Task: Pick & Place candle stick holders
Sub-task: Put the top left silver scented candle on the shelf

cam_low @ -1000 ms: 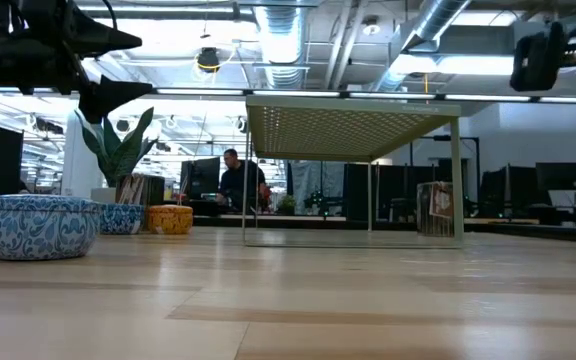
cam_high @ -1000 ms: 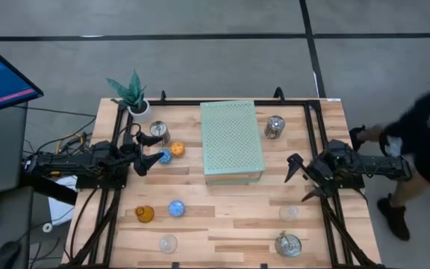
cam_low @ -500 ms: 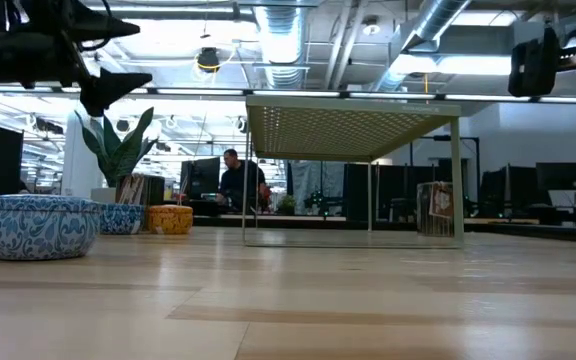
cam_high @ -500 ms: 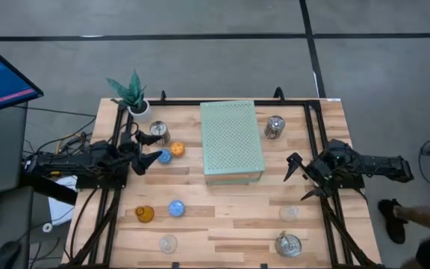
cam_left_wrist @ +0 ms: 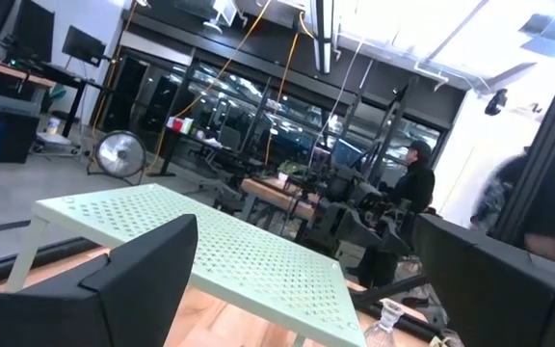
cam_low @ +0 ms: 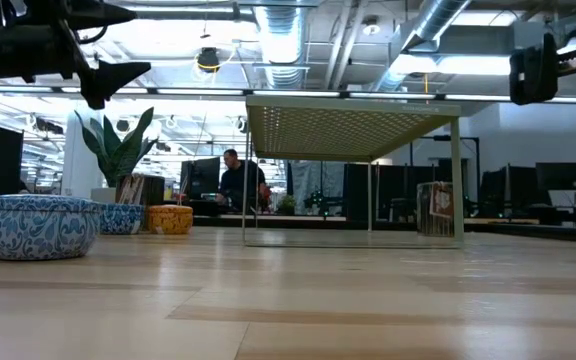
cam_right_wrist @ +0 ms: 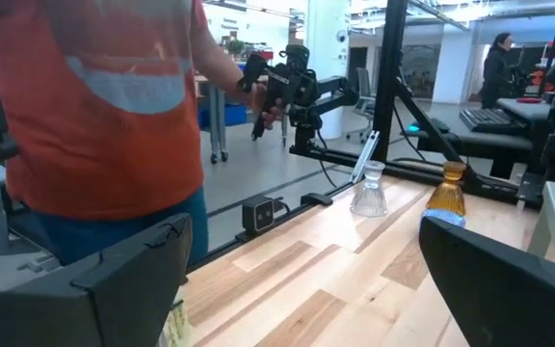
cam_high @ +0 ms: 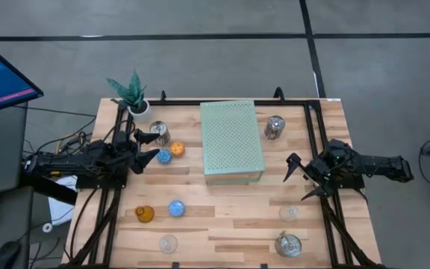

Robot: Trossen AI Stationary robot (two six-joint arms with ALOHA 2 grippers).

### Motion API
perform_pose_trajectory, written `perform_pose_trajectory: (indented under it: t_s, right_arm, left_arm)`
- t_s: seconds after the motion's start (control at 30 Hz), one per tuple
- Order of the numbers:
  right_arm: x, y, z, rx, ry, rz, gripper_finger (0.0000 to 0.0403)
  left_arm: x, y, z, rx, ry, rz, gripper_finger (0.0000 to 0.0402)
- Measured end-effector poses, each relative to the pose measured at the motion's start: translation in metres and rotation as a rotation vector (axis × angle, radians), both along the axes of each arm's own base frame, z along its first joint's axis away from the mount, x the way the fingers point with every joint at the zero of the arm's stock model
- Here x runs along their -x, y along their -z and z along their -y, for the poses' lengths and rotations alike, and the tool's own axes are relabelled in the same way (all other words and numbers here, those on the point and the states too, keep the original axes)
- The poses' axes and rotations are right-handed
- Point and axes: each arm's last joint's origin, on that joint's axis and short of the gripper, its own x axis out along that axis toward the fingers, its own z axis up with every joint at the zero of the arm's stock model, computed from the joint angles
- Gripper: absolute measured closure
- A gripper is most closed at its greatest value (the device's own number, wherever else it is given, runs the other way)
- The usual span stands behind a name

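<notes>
Basically no progress: left gripper (cam_high: 149, 152) has risen slightly away from the blue-patterned round candle holder (cam_high: 164, 156) and its small orange round neighbour (cam_high: 177, 149) on the wooden desk (cam_high: 230, 217), jaws spread, empty. Right gripper (cam_high: 300, 178) unchanged, jaws spread.

Around the one pale-green perforated block (cam_high: 232, 140), the tabletop (cam_high: 230, 224) carries nine candle stick holders: three silver metal cups (cam_high: 160, 133) (cam_high: 275, 126) (cam_high: 287, 244), two clear glass holders (cam_high: 169, 243) (cam_high: 289, 213), one amber glass holder (cam_high: 145, 214), two blue round holders (cam_high: 164, 156) (cam_high: 176, 208) and one orange round holder (cam_high: 177, 149). One green plant (cam_high: 131, 93) in one white pot stands beyond the block's left far corner. Two arms reach in, one on each side of the block, each with one end effector: the left end effector (cam_high: 145, 149) and the right end effector (cam_high: 299, 177).
</notes>
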Motion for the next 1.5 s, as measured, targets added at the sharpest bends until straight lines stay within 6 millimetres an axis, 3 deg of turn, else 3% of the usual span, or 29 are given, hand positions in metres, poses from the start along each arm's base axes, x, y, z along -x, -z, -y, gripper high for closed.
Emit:
perform_pose_trajectory:
  t_s: [0.23,0.57,0.67,0.87,0.93,1.07,1.3,1.5]
  right_arm:
    - [0.003,0.001,-0.003,-0.092,-0.153,-0.100,0.0005]
    - [0.003,0.001,-0.003,-0.119,-0.152,-0.130,0.0004]
    - [-0.001,0.000,0.002,-0.135,0.076,-0.100,0.0005]
    - [-0.007,0.001,0.022,-0.176,0.809,-0.052,0.0003]
    - [-0.006,0.001,0.026,-0.294,0.937,-0.064,0.0004]
    - [-0.006,0.001,0.027,-0.581,0.939,-0.123,0.0006]
    - [-0.006,-0.001,0.027,-0.731,0.914,-0.135,0.0005]
    - [-0.006,-0.005,0.026,-0.994,0.839,-0.160,0.0007]
  left_arm:
    - [0.002,-0.005,0.000,0.028,0.009,0.060,0.0015]
    - [0.002,-0.005,0.000,0.048,0.016,0.072,0.0015]
    - [0.002,-0.006,0.000,0.048,0.016,0.084,0.0015]
    - [0.002,-0.007,0.000,0.048,0.016,0.087,0.0015]
    - [0.002,-0.007,0.000,0.048,0.016,0.089,0.0015]
    - [0.002,-0.007,0.000,0.048,0.016,0.090,0.0015]
    - [0.002,-0.007,0.000,0.048,0.016,0.093,0.0015]
    - [0.004,-0.012,0.000,0.047,0.017,0.142,0.0015]
